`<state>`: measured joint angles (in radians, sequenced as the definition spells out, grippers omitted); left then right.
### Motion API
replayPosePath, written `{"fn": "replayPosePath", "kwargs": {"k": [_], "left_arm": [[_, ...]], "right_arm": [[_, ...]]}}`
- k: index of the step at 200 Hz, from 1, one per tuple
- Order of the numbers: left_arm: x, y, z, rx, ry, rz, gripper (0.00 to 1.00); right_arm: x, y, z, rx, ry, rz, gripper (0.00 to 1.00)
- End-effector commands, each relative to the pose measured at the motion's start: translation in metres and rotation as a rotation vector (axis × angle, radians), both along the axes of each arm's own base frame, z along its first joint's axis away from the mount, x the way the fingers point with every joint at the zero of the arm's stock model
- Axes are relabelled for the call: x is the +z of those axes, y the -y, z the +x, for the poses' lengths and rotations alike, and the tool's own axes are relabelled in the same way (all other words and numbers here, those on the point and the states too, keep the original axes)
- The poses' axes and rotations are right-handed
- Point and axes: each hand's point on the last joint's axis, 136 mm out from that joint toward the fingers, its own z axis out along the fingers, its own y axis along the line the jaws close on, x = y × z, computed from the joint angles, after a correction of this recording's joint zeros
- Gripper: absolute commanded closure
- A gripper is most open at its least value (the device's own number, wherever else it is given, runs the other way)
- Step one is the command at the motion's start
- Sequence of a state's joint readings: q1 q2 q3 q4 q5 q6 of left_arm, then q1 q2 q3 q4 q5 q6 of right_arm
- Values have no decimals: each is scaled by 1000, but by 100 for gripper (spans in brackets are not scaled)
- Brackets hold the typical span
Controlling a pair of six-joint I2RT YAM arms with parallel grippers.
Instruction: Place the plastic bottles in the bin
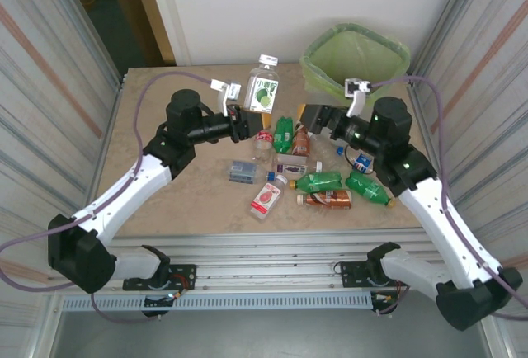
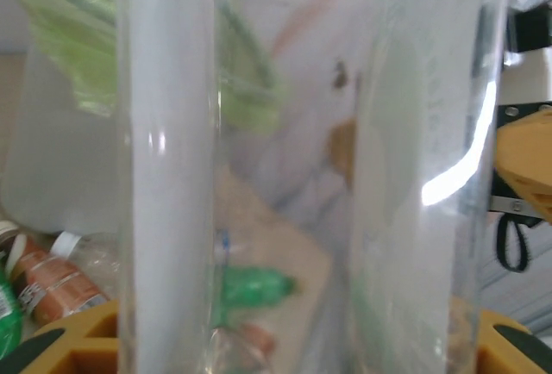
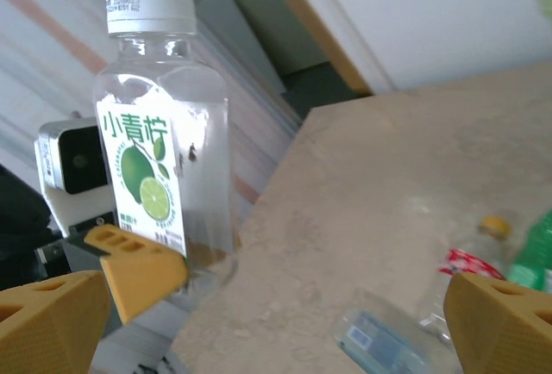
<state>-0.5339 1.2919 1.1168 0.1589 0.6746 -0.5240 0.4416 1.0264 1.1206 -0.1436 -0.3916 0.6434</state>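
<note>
REMOTE STATION: My left claw stands clamped low on a clear lime-label bottle, white cap up, held upright over the far middle of the table. In the left wrist view its clear wall crowds the lens between the yellow fingers. The right claw hangs close beside it over the pile, jaws spread wide and holding nothing. The relation that counts is this: the bin, lined in light green, sits at the far right corner, off to the right of the held bottle and a little beyond it. My right arm lies between the two and is nearer the bin than the left. The bottle's long axis is vertical, so I judge it must travel rightward and clear the rim before I let go. By my count there is one bin, one bottle in hand, and on the table what I make ten more — three green bottles, two brown bottles and five clear bottles — though the cluster overlaps and I may be one out.
</note>
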Motion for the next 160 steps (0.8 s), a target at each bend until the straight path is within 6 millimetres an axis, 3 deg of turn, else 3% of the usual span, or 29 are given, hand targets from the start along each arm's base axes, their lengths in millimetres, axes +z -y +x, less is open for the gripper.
{"fn": "replayPosePath", "kwargs": {"k": [1, 48, 87, 133, 160], "left_arm": [[28, 7, -14, -93, 53, -88, 75], [39, 16, -27, -193, 60, -139, 74], [40, 26, -38, -261, 66, -146, 74], [38, 30, -40, -274, 57, -151, 73], [39, 29, -38, -258, 55, -157, 66]], "right_arm": [[43, -27, -6, 133, 164, 56, 2], [59, -70, -4, 300, 255, 45, 2], [67, -89, 4, 369, 285, 74, 0], [68, -103, 9, 425, 274, 106, 27], [65, -104, 12, 419, 264, 100, 53]]}}
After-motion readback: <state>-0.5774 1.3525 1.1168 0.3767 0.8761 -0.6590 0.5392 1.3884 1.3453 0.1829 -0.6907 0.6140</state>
